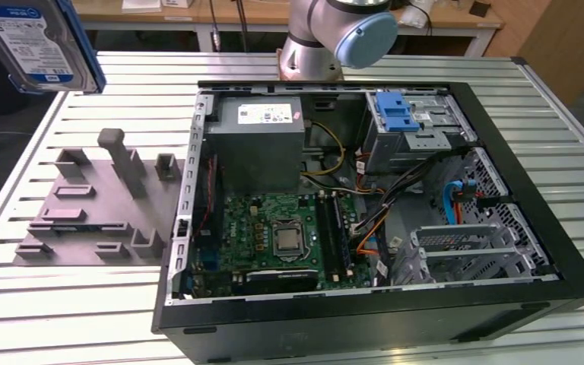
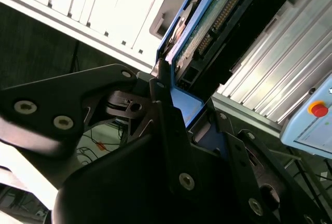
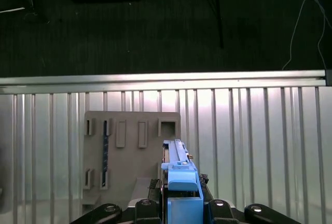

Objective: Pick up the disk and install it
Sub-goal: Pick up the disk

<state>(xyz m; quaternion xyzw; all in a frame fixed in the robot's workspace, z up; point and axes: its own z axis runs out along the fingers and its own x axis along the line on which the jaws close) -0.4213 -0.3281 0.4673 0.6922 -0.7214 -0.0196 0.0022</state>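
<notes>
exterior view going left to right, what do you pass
disk raised above the table → grey slotted holder → green motherboard → blue latch

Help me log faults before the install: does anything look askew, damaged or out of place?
Nothing stands out. The disk is up in the air, clamped edge-on in the gripper. The grey slotted holder and the open computer case lie flat on the slatted table, with the cables loose but inside the case.
</notes>
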